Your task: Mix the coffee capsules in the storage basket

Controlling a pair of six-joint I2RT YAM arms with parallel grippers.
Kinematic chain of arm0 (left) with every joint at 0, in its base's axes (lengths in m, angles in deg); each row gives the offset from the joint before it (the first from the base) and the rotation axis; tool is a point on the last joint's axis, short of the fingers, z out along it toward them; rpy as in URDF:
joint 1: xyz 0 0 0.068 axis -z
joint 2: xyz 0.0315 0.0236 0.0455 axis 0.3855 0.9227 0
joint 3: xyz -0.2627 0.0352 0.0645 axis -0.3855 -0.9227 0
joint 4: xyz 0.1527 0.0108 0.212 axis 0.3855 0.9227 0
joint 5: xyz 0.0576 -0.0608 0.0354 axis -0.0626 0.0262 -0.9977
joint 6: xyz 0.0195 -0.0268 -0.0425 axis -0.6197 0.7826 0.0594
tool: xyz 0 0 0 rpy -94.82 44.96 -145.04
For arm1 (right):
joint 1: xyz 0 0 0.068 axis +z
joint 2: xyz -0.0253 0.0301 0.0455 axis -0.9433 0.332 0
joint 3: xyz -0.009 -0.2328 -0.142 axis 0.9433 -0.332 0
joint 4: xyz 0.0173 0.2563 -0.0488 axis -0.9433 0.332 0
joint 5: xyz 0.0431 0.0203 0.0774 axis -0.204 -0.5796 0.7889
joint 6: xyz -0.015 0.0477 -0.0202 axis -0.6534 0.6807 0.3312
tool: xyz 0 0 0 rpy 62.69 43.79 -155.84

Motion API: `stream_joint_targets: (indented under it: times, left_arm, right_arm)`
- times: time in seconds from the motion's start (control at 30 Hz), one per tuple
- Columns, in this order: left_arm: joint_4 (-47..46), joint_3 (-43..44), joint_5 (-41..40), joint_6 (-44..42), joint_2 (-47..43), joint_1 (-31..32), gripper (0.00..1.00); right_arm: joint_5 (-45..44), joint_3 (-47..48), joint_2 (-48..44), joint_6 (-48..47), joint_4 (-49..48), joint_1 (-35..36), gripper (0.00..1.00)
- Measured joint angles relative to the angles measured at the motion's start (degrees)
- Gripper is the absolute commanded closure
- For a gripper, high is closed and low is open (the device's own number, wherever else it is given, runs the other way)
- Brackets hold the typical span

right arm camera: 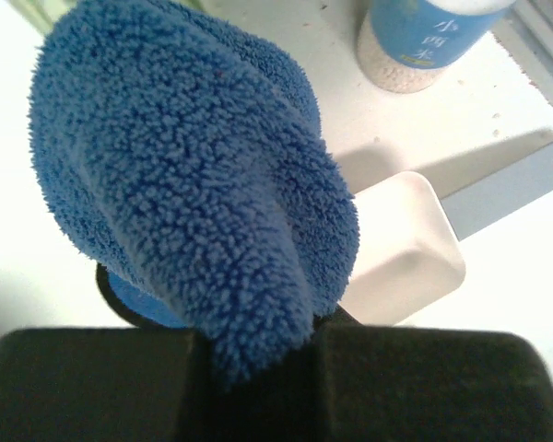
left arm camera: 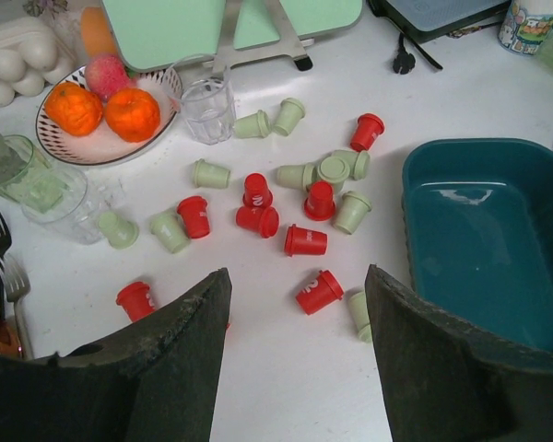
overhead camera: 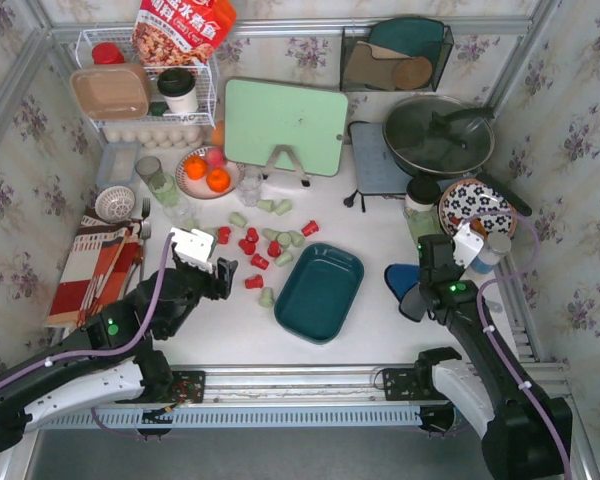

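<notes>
Pickup step: left tool (left arm camera: 297, 276), jaws wide, hovers above coffee capsules (left arm camera: 304, 240) strewn at ten o'clock of the storage basket (left arm camera: 479, 239) (none inside). Next, lower onto one. Right tool (right arm camera: 258, 354) pinches blue cloth (right arm camera: 194, 175).

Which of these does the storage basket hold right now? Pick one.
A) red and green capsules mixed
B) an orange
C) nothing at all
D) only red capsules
C: the storage basket shows only its bare teal floor, while the red and green coffee capsules all lie scattered on the white table to its left.
</notes>
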Motion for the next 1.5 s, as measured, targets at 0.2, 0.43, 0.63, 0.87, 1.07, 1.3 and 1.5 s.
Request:
stream_joint_targets:
  times: [0.2,0.43,0.63,0.87,1.07,1.3,1.5]
  left_arm:
    - [-0.42,-0.66,-0.02,0.37,-0.61,0.00,0.37]
    - [-0.83,-0.66,-0.11,0.37,1.16,0.00,0.37]
    - [-0.85,-0.66,-0.76,0.33,1.70,0.00,0.37]
    - [-0.90,-0.66,-1.70,-0.07,2.51,0.00,0.37]
    - [-1.97,-0.66,-2.19,-0.72,4.20,0.00,0.37]
    - [-2.36,-0.52,-2.19,-0.72,6.67,0.00,0.37]
    - [-2.69,0.07,-0.90,-0.70,9.40,0.00,0.38]
  right_arm:
    - [-6.10,-3.52,-0.63,1.22,-7.54,-3.26,0.91]
    - [-6.29,-3.82,4.81,0.39,-16.20,-7.91,0.79]
    - [-2.19,-3.52,12.70,0.20,-21.99,-12.24,0.41]
    - [3.06,1.29,19.19,-0.55,-23.50,-13.18,0.16]
    - [7.13,7.34,16.90,-3.41,-21.00,-13.18,0.09]
    - [8.76,12.02,9.86,-7.76,-15.85,-11.93,0.15]
    - [4.79,15.43,5.95,-11.50,-11.06,-3.02,0.26]
